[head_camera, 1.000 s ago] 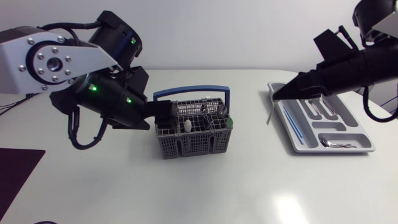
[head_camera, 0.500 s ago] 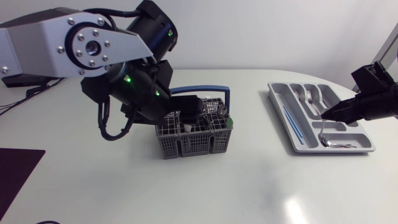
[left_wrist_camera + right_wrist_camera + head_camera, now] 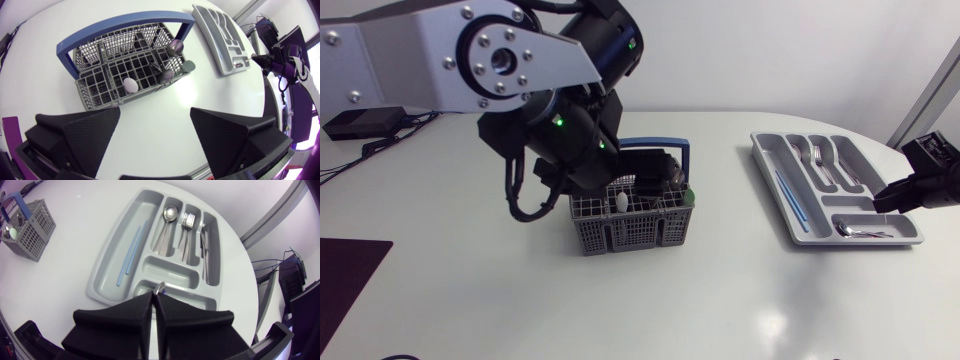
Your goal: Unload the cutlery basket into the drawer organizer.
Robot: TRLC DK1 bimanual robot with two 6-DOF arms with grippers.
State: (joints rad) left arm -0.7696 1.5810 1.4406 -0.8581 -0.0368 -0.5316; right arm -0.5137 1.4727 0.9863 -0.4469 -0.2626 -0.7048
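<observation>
My right end effector was pinched on a spoon, its bowl poking past the tips. Within the last second it had crossed the tray and drawn back, so the small end compartment lay just beneath the tips. I judged that spoon nearly delivered. My left end effector, fingers spread wide, had swung in above the basket, whose remaining cutlery stood just ahead of it.

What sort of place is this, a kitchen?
Most likely a robotics lab, not a kitchen: a plain white table, a left arm and right arm over it, and a cutlery basket and drawer organizer set out.
</observation>
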